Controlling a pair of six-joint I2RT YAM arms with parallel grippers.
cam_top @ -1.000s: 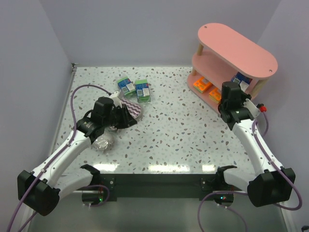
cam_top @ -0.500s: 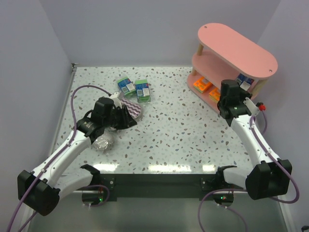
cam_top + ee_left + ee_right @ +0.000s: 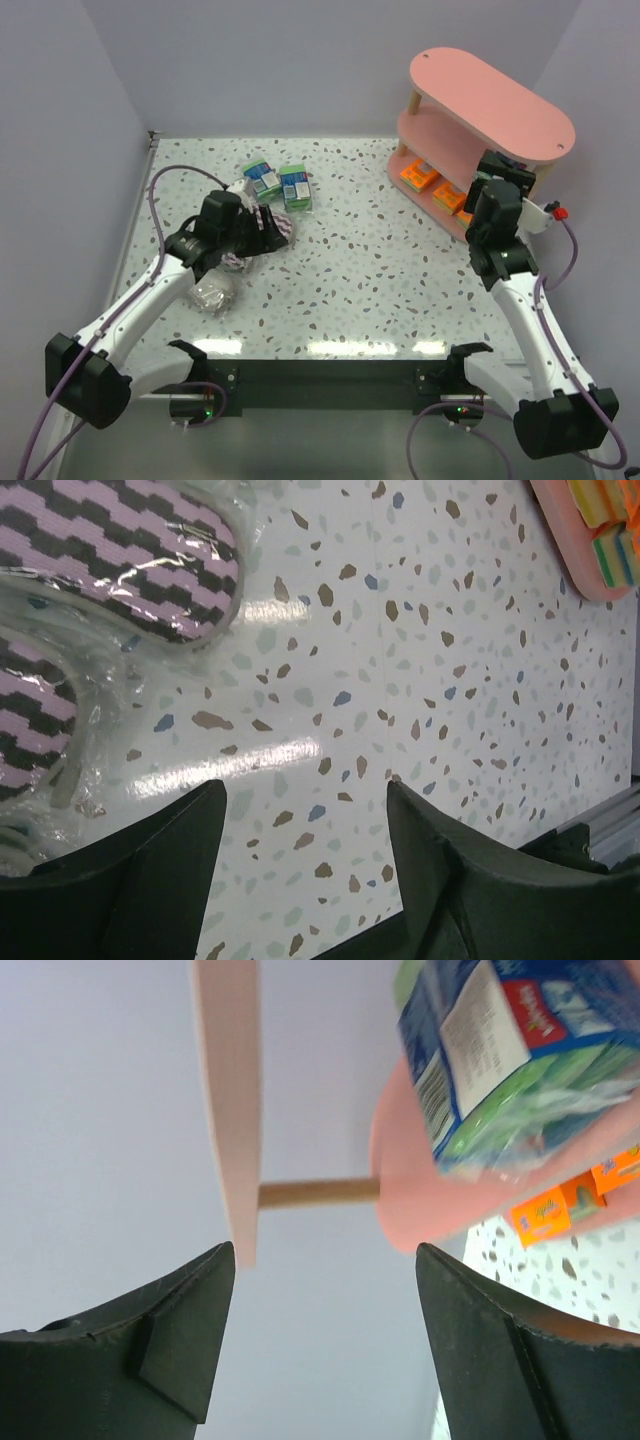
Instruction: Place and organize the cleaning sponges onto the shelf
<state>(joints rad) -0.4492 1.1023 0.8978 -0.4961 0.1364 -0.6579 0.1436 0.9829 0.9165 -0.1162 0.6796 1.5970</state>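
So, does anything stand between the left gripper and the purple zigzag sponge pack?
Nothing visible does. In the left wrist view, the left gripper is open, and only bare table lies between it and the purple zigzag sponge pack, which sits just ahead and off to one side.

The table (image 3: 380, 270) has a glossy, smooth speckled top. The shelf (image 3: 490, 100) shows matt pink boards on pale wooden posts. Clear, crinkled, shiny wrap covers the purple zigzag sponge (image 3: 130, 560).
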